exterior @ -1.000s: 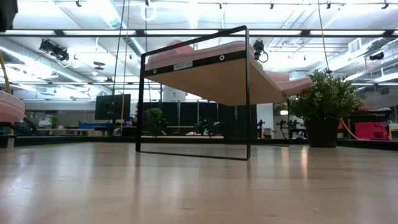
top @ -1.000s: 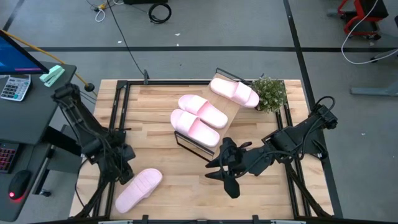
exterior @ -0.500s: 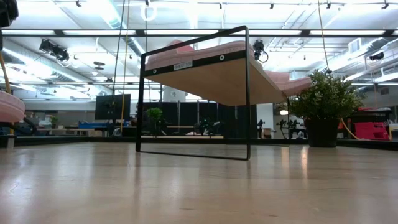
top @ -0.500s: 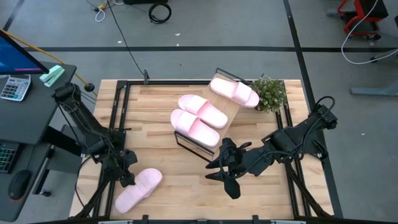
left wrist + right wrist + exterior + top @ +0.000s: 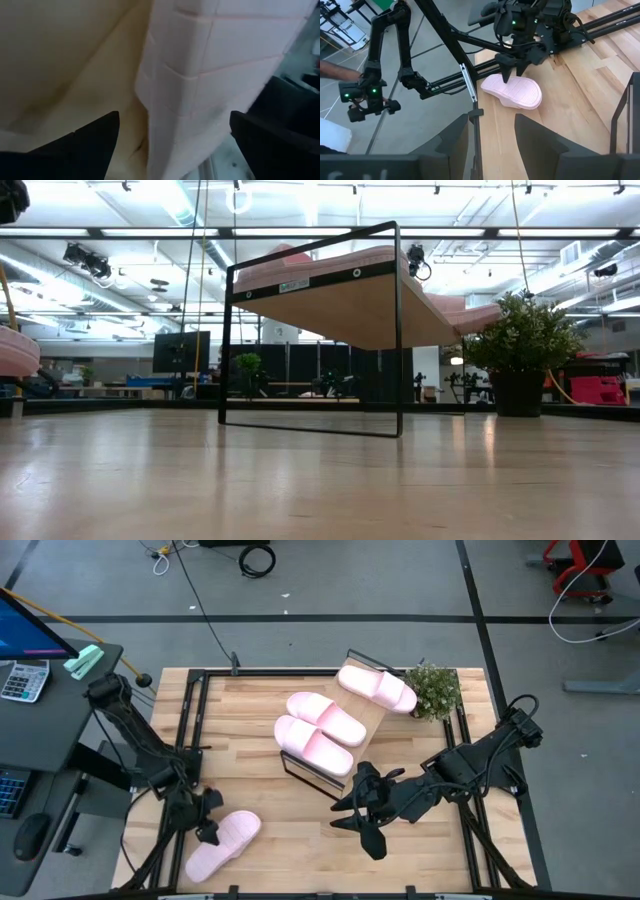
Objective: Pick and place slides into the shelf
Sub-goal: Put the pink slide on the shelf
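From above, three pink slides [image 5: 322, 730] lie on the tilted shelf [image 5: 340, 740]; the low view shows that shelf's pale wood underside and thin black wire frame. The fourth slide [image 5: 222, 844], thick rounded foam, lies sole-up on the wooden table [image 5: 260, 790] at about seven o'clock from the shelf. The left gripper [image 5: 203, 825] hangs over its heel end, fingers spread wide, one each side of the grooved sole in its wrist view. The right gripper [image 5: 360, 808], partly open and empty, waits at five o'clock from the shelf.
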Motion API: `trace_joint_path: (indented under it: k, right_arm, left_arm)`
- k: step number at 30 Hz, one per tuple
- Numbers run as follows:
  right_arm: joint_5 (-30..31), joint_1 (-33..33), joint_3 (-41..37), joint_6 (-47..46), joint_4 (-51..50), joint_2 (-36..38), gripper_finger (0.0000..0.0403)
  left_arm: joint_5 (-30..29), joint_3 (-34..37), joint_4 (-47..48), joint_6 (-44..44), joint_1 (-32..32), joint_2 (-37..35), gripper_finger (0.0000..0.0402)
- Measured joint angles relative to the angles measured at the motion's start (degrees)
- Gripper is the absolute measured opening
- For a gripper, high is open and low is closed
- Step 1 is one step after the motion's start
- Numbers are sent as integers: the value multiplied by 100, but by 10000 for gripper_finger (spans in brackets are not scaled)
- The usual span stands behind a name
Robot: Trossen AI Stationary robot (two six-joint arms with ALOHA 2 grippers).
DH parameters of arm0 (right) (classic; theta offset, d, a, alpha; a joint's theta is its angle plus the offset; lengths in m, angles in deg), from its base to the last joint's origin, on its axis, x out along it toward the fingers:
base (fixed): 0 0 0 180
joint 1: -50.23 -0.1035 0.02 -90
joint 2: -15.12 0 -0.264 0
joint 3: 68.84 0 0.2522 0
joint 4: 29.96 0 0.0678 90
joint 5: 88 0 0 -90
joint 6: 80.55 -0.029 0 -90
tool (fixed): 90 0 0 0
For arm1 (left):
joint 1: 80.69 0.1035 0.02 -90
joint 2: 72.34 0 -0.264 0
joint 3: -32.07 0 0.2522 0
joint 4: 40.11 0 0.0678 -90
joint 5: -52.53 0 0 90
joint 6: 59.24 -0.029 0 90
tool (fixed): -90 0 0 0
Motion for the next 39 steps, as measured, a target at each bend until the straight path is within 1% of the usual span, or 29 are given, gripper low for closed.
trace_joint_path:
  k: [5,7,16,22,29,31,34,37,39]
  right_arm:
    - [0,0,0,-1,0,0,165]
    - [2,0,0,2,0,0,165]
    - [2,24,0,21,-2,0,165]
    - [2,24,0,31,-4,0,165]
    - [2,24,0,26,-6,0,165]
    - [5,24,0,28,-16,0,165]
    - [58,24,0,48,-17,0,165]
    - [90,24,0,50,-20,0,165]
    - [93,24,0,50,-22,0,165]
  left_arm:
    - [51,245,-933,2,0,0,384]
    - [57,303,-1141,2,-2,0,384]
    - [50,327,-1070,-18,0,32,384]
    - [51,327,-1224,2,-2,474,384]
    - [51,327,-2212,-24,-2,1208,382]
    - [42,324,-2479,-26,-2,1425,372]
    - [-13,320,-2807,-46,0,1692,339]
    - [-23,316,-2998,-50,0,1829,288]
    - [-20,313,-3070,-135,0,1836,247]
